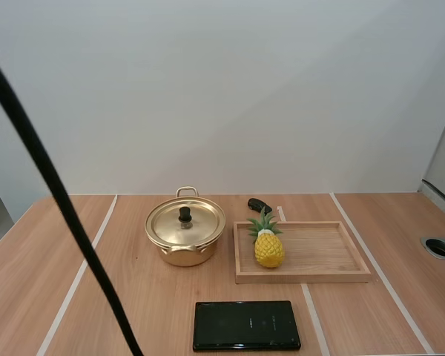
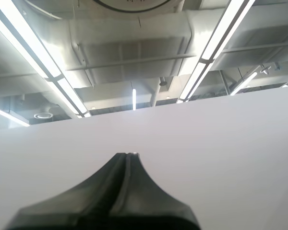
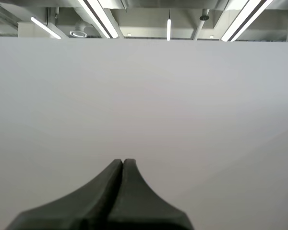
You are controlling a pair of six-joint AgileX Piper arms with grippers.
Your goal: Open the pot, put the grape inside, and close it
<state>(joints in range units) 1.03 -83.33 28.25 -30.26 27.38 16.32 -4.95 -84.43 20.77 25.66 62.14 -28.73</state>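
Pot [image 1: 182,256] position: set upright on the wooden table [image 1: 371,319], just left of the tray [image 1: 319,248], with its lid on; the task is judged finished.
Left gripper [image 2: 127,155]: fingers pressed together into one dark wedge, nothing held, aimed up at a pale wall; judged moving, clear of the work.
Right gripper [image 3: 123,161]: likewise closed on nothing, pointed at the wall.
Black slab [image 1: 246,325]: flat, glossy, rectangular, laid nearest the arms' bases; what it is cannot be told.
Pot make: polished brass-coloured metal, round and shallow, with a loop handle at the far side.
Lid [image 1: 167,222]: same metal, slightly domed, seated on the rim; its small black knob [image 1: 185,214] is judged the grasp point.
Tray make: pale wood, rectangular, low-walled.
Pineapple [image 1: 268,251]: yellow, bumpy, green-crowned, laid at the tray's end nearest the pot; it is the fruit in view, rather than a grape.
Dark object [image 1: 259,205]: small, black, elongated, just behind the tray; identity unclear.
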